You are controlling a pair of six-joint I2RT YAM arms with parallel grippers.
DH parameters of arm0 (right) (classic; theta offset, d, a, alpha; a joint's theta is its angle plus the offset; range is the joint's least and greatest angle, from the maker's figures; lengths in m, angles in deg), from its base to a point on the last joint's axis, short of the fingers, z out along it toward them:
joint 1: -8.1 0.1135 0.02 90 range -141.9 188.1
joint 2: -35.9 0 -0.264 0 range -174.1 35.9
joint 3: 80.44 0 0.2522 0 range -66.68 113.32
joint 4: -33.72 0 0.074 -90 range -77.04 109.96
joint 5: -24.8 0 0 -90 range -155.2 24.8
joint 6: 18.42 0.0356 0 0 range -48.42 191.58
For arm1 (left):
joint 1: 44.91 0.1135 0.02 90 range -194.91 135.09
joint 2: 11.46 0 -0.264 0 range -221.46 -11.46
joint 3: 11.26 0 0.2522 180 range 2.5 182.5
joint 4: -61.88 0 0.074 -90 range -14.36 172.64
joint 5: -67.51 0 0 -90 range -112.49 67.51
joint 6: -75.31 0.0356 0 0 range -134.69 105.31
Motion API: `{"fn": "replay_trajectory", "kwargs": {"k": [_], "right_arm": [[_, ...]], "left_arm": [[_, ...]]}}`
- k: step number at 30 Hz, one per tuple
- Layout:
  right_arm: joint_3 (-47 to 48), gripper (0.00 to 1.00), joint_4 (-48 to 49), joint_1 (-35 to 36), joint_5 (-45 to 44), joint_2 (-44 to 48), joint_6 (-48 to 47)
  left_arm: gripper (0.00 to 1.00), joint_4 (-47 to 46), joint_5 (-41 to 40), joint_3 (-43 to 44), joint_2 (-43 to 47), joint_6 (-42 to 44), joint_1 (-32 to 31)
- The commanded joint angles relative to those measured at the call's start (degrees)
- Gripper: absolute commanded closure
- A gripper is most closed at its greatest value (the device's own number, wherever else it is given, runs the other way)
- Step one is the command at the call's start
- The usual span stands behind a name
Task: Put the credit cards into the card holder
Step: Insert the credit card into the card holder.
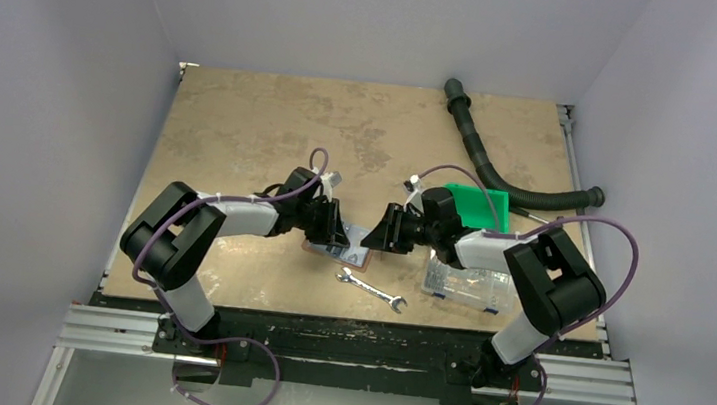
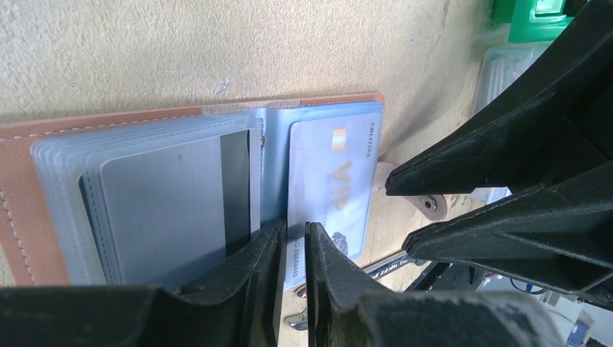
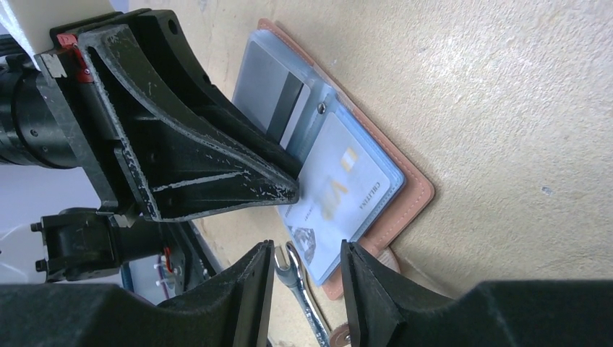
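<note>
so far: card holder (image 2: 16, 217) lies spread open on the table (image 1: 241, 130) between both arms. grey-blue card (image 2: 166, 217) looks seated in its left sleeve. light blue card (image 2: 332, 173) sits on the right sleeves, near end poking out, likely not home yet. left gripper (image 2: 293, 228) has its jaws narrowed to a slit at that end; cannot tell if it grips. right gripper (image 3: 307, 249) is part open, empty, close by.

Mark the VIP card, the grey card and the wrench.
VIP card (image 2: 335, 184): left wrist view, middle of its face.
grey card (image 2: 168, 210): left wrist view, plain grey area beside its dark stripe.
wrench (image 1: 371, 290): top external view, middle of its shaft.
</note>
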Motion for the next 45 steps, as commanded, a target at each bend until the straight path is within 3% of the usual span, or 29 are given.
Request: {"fn": "replay_trajectory", "kwargs": {"k": [1,36,45], "right_arm": [[-0.23,0.54,2.53,0.33,0.26,-1.21,0.79],[0.05,0.52,3.37,1.06,-0.01,-4.01,1.45],[0.11,0.53,3.03,1.37,0.29,0.26,2.33]], "left_arm": [[0.80,0.59,-1.25,-1.52,-1.80,0.02,-0.33],[0.81,-0.02,-0.23,-2.19,-0.92,-0.22,-0.33],[0.81,-0.20,-0.08,-2.11,-1.18,-0.19,-0.33]]}}
